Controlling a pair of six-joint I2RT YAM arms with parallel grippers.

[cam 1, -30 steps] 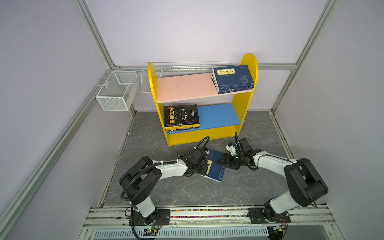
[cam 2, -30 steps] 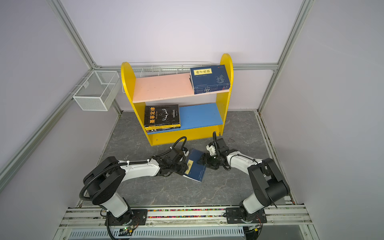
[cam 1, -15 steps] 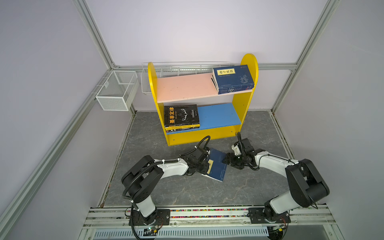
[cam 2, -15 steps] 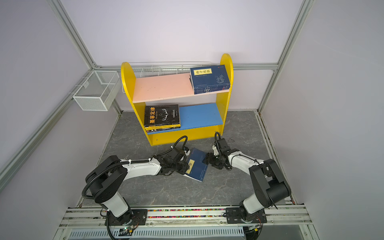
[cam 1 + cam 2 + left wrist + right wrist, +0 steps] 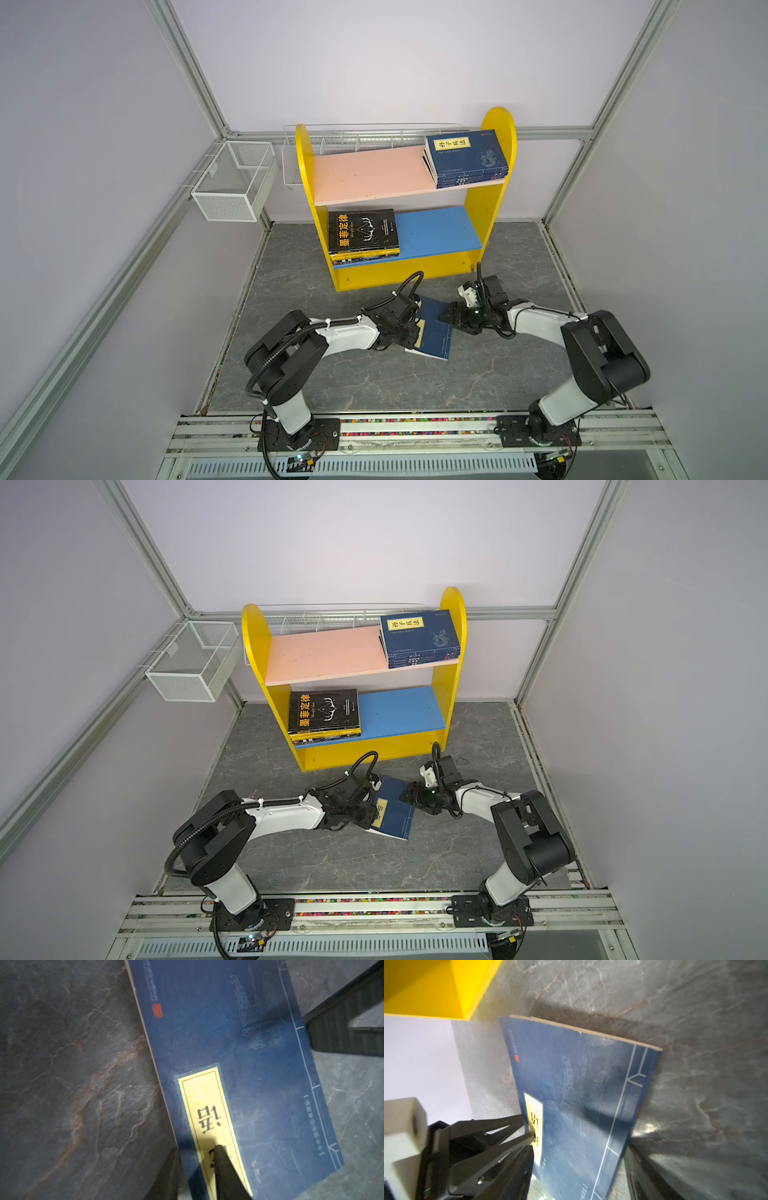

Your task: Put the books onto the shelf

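Blue book (image 5: 434, 328) sitting between left gripper (image 5: 195, 1150), pinching its yellow label (image 5: 207, 1105) edge, and right gripper (image 5: 451, 318), jaws gaping wide. Only wrist views showing pinch. Book shifted and turned slightly since second ago.

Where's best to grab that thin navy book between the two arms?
Probably a long edge, from the side: the navy book is thin and broad, so jaws must straddle an edge. The left gripper pinches the page edge by the yellow label, tipping it up; the open right gripper faces the spine edge.
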